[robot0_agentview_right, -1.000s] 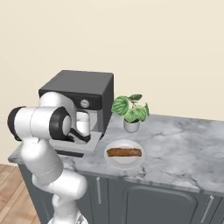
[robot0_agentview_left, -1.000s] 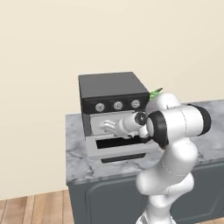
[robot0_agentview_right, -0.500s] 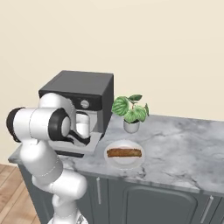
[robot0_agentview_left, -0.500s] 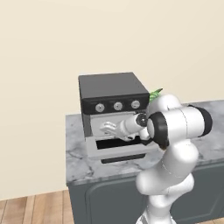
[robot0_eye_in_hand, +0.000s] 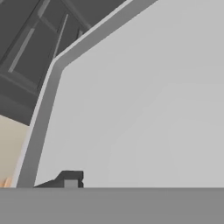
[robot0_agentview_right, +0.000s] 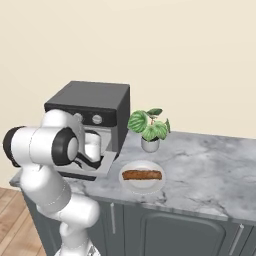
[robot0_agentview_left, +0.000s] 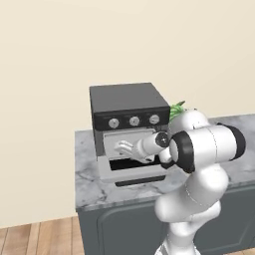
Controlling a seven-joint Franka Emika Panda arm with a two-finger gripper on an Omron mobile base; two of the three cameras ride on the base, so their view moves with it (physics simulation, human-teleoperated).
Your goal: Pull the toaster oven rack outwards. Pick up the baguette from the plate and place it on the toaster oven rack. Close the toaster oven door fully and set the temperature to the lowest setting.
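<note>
End effector (robot0_agentview_left: 123, 148) at oven mouth, over rack (robot0_agentview_left: 130, 160); grip state unclear. Baguette (robot0_agentview_right: 142, 175) on plate (robot0_agentview_right: 142, 186), well apart on tabletop (robot0_agentview_right: 210, 170).

The oven (robot0_agentview_left: 128, 107) mouth is open in front, its door (robot0_agentview_left: 137, 171) folded down flat onto the counter (robot0_agentview_right: 200, 170). The arm (robot0_agentview_left: 199, 149) reaches across that opening. The plate (robot0_agentview_right: 142, 176) lies just beside the door, with open counter to its right; a plant (robot0_agentview_right: 149, 127) stands close behind.
</note>
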